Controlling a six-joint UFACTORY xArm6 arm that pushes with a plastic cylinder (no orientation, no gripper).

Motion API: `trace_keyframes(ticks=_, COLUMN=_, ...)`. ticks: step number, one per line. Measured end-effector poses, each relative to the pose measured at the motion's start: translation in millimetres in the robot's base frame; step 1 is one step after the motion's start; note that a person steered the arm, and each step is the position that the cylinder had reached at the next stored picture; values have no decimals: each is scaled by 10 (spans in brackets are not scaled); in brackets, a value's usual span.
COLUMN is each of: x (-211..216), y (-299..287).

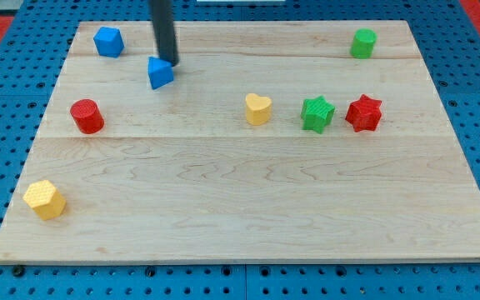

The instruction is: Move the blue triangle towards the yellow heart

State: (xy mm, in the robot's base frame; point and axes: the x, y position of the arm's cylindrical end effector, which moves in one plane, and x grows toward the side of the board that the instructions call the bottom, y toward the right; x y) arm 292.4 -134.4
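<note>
Camera view, my tip (171,62) touching blue triangle (161,73), its apex pointing lower-left, claw unseen.

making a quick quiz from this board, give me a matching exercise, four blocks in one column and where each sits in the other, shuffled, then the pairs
Column 1
1. blue triangle
2. yellow hexagon
3. green cylinder
4. yellow heart

Column 2
A. the view's top right corner of the board
B. middle of the board, just left of the green star
C. the view's bottom left corner
D. upper left, right beside my tip

Pairs: 1-D, 2-C, 3-A, 4-B
</note>
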Motion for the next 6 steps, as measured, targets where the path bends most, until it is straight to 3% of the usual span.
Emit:
trace_keyframes(ticks=1, x=-165, y=-193)
trace_keyframes(ticks=2, x=278, y=-774)
trace_keyframes(ticks=3, x=356, y=-47)
trace_keyframes(ticks=6, x=-33, y=349)
